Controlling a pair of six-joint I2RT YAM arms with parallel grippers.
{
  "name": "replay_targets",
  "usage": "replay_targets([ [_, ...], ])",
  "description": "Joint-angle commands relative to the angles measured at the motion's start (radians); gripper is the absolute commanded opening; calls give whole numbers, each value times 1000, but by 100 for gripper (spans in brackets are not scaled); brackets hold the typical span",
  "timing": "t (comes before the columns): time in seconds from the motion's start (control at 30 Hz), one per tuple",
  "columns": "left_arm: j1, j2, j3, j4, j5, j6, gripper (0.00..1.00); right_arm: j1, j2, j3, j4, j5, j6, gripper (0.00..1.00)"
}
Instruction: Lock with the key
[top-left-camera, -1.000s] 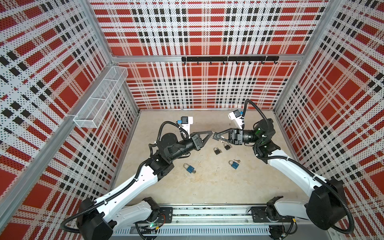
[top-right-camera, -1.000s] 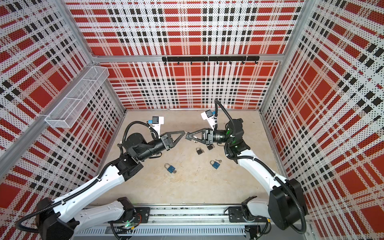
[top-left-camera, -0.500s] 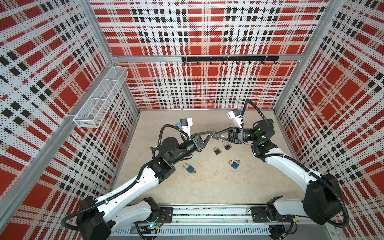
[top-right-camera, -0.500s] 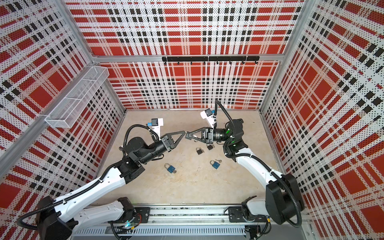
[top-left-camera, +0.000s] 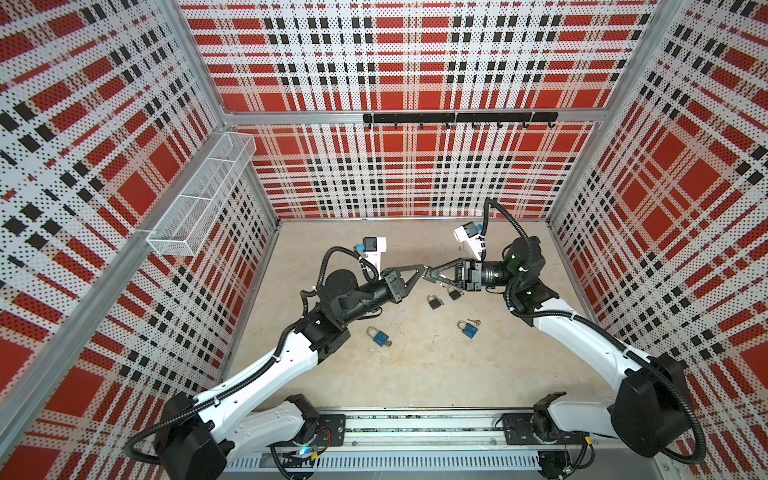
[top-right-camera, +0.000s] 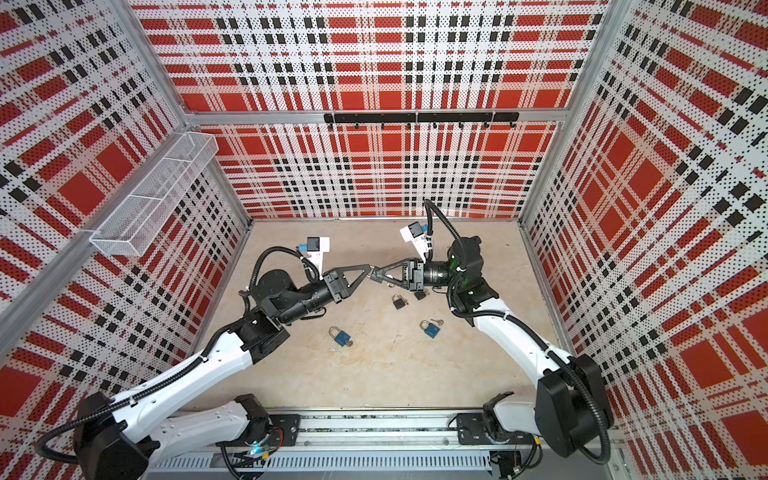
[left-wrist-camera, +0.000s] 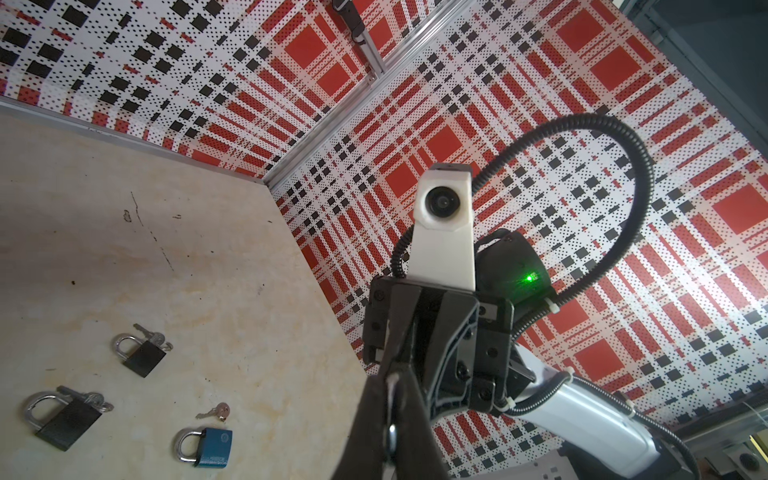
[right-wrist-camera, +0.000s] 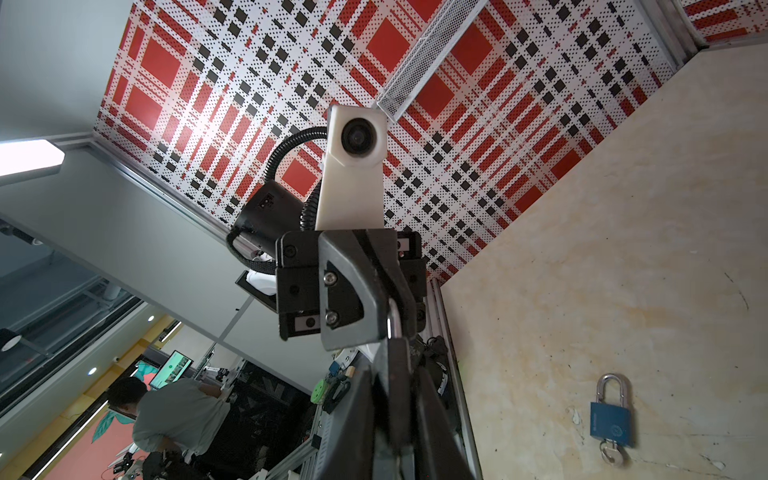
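Risk: slip. Left gripper (top-left-camera: 422, 269) pinched shut, right gripper (top-left-camera: 431, 274) narrow, tips meeting centre frame; held item unclear. Misalignment could twist it loose, dropping it among padlocks (top-left-camera: 434, 301) below.

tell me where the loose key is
In a top view the loose key lies on the table right of centre, just beside the right-hand blue padlock, not touching it.

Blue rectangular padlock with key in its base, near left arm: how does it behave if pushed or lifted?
The blue rectangular padlock lies flat on the beige table: it likely slides and won't roll. Metal-looking body and silver shackle: probably rigid, heavy for its size. The small silver key sticking out may snag and pivot it.
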Motion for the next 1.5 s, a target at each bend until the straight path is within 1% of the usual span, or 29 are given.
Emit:
replay_targets([
  [0.0, 9, 13, 6, -103, 83, 4, 0, 35, -37, 36, 43, 43, -78, 0],
  [0.2, 16, 17, 15, -103, 114, -13, 0, 37, -41, 43, 7, 55, -107, 0],
  [0.3, 15, 13, 14, -103, 109, -7, 0, 39, -42, 42, 9, 51, -104, 0],
  [0.33, 18, 7, 12, -103, 103, -4, 0, 39, -42, 38, 11, 55, -101, 5],
  [0.37, 26, 0, 10, -105, 100, 0, 0, 38, -47, 36, 11, 58, -102, 13],
  [0.43, 49, -14, 7, -112, 97, -1, 0, 39, -53, 35, -6, 58, -113, 21],
  [0.47, 68, -23, 6, -115, 98, -1, 0, 38, -59, 33, -17, 64, -120, 32],
  [0.5, 82, -31, 7, -118, 97, 2, 0, 38, -65, 32, -31, 69, -132, 38],
  [0.53, 96, -38, 8, -125, 95, 5, 0, 37, -71, 29, -45, 73, -143, 43],
  [0.6, 122, -47, 14, -131, 96, 14, 0, 37, -84, 20, -66, 80, -157, 50],
  [0.67, 136, -51, 22, -137, 98, 17, 0, 36, -95, 14, -74, 81, -164, 52],
  [0.8, 152, -55, 41, -149, 110, 20, 0, 22, -120, -2, -103, 86, -181, 54],
  [1.03, 154, -55, 73, -163, 121, 21, 0, 9, -113, -19, -94, 72, -176, 52],
  [1.3, 152, -50, 106, -163, 142, 11, 0, 8, -54, -10, -52, 69, -159, 43],
  [1.47, 149, -47, 112, -163, 148, 10, 0, 8, -23, -1, -14, 64, -137, 39],
])
